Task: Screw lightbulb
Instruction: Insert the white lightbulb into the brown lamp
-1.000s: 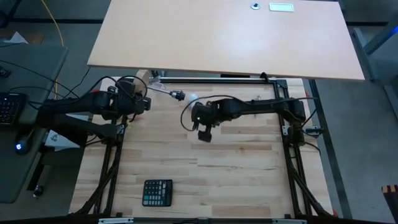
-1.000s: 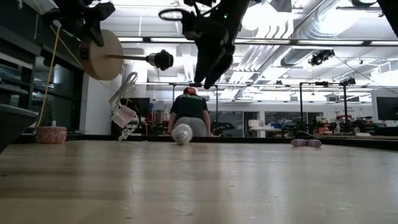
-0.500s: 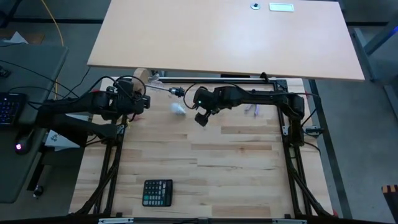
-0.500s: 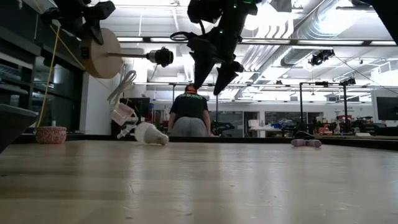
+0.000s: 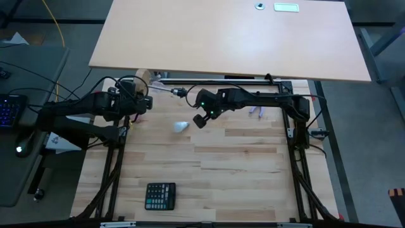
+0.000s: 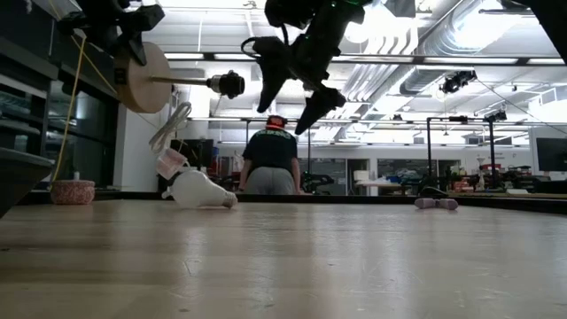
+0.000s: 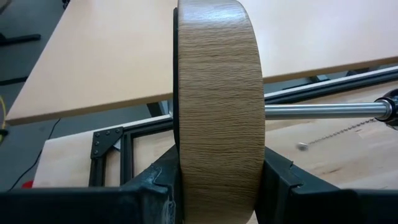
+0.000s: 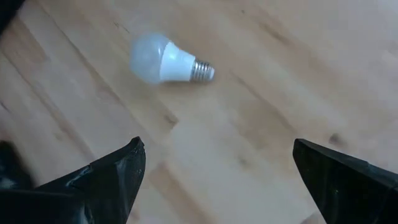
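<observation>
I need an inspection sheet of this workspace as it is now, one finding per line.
Surface: wooden table, pale board over its far edge.
Job's things: lightbulb lying on its side on the table, held by nothing.
Clutter: black calculator near the front edge.
Grippers: left gripper shut on the wooden disc, whose metal rod ends in a black socket; right gripper open, raised above the lightbulb.
Cables: yellow cable left of the table.
Surroundings: a person in the room behind.
</observation>
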